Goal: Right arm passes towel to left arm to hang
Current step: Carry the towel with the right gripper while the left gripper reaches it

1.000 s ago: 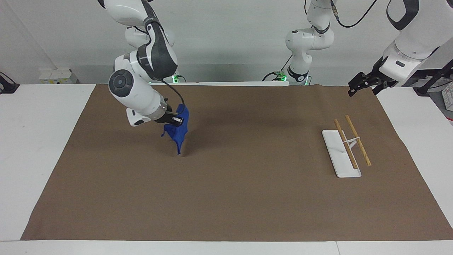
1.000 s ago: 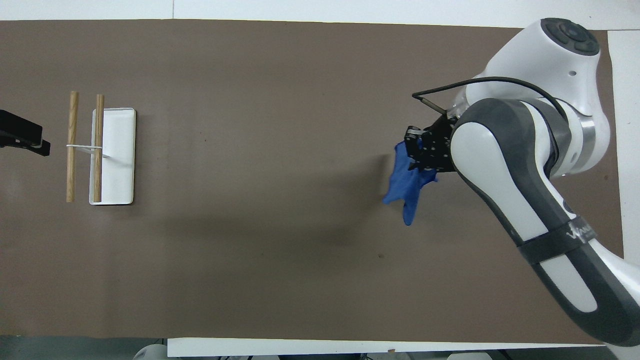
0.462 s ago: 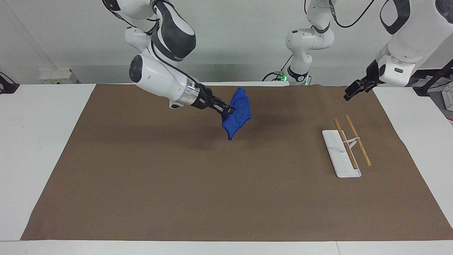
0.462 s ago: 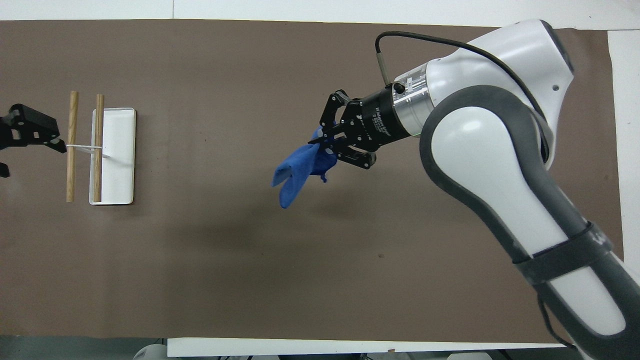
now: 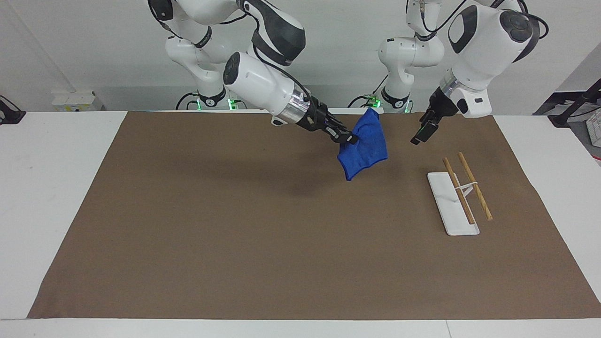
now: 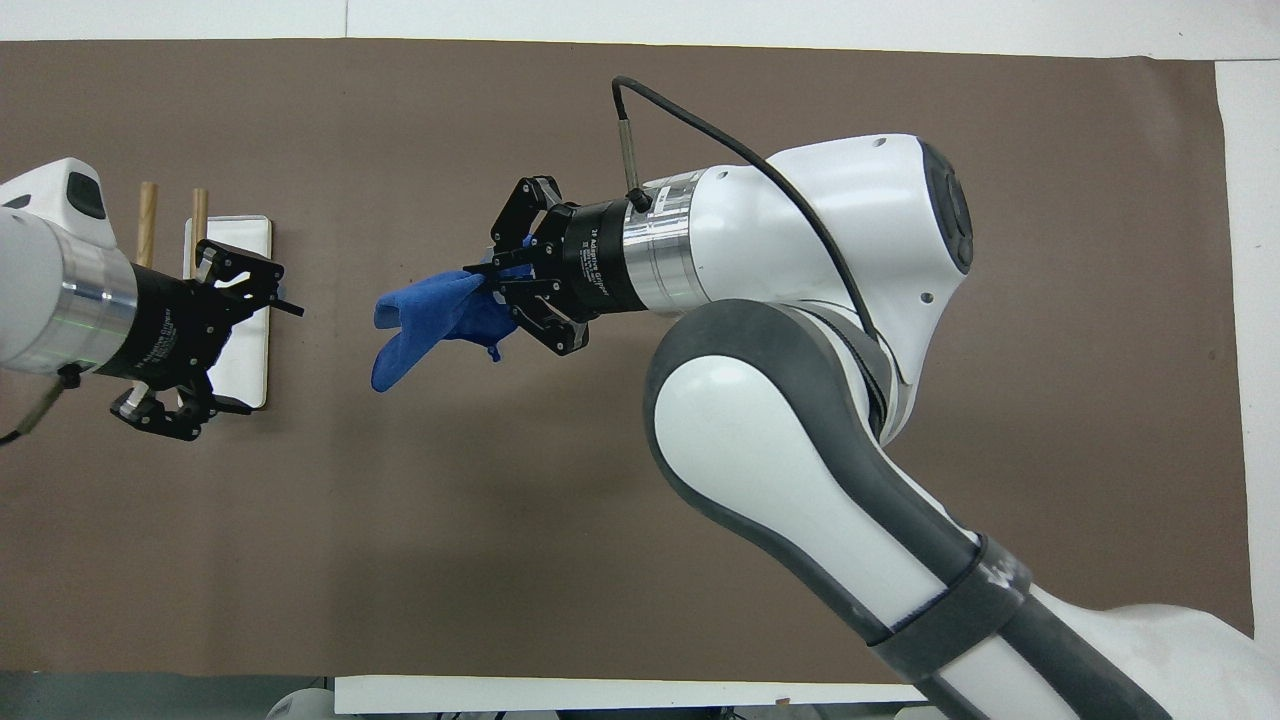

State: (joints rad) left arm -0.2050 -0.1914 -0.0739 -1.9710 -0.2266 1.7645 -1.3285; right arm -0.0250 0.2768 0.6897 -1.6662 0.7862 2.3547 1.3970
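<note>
Towel (image 5: 364,145) pinched in right gripper (image 5: 351,139), left gripper (image 6: 255,350) spread apart, lettering unreadable

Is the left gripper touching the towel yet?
Apart. The facing view shows bare brown mat between the open left gripper and the towel, which hangs from the shut right gripper. The overhead view shows the same gap.
</note>
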